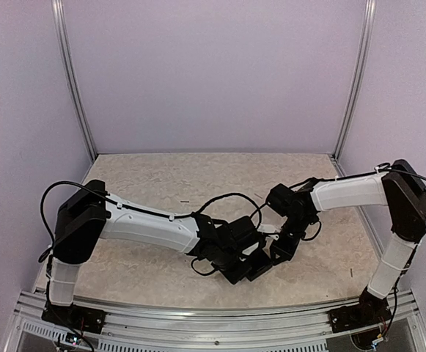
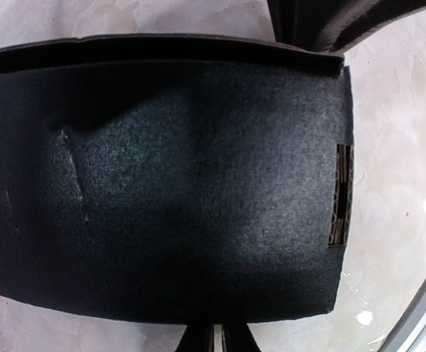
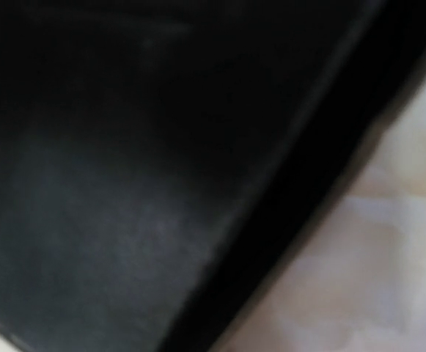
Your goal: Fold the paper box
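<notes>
Paper box (image 2: 183,191): light, flimsy, easily creased, best held by edges; left claw (image 2: 216,339) pinches the nearest edge; right claw (image 2: 311,26), cannot tell.

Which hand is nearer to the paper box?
Neither clearly. The left hand reaches the paper box from the left, fingers at its edge; the right hand meets it from the right, too close for a sharp view.

Tally: 1 box (image 2: 161,183). 2 arms: left arm (image 1: 150,227), right arm (image 1: 348,192). 2 arm bases: left base (image 1: 73,315), right base (image 1: 359,317). 1 table (image 1: 161,176). 2 upright posts: left post (image 1: 73,81), right post (image 1: 353,81). 1 rail (image 1: 198,317) along the table's near edge.
</notes>
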